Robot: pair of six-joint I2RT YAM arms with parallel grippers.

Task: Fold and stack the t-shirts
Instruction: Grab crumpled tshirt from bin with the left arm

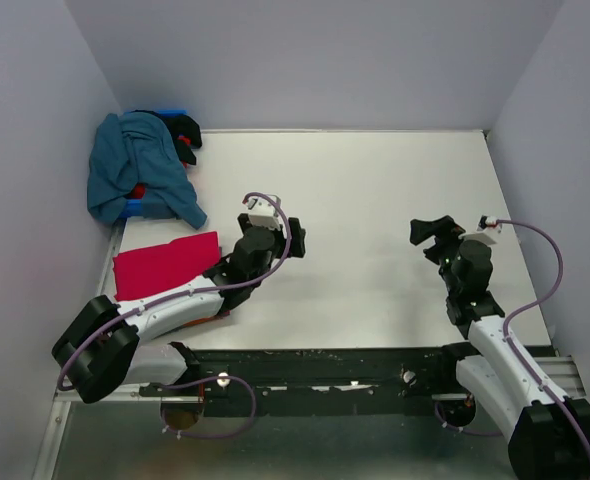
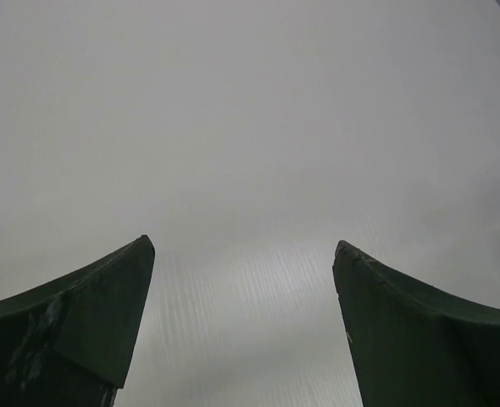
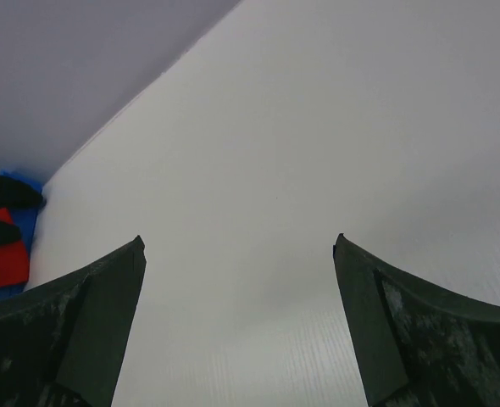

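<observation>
crimson-pink t-shirt lies folded flat at the left edge of the table; teal-blue t-shirt heaps over what seems a blue bin (far-left corner). left pincer and right pincer gape wide, empty.

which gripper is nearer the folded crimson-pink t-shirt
Left. The left gripper is open a short way right of the crimson-pink t-shirt in the top view; the right gripper is much farther right across the table.
</observation>
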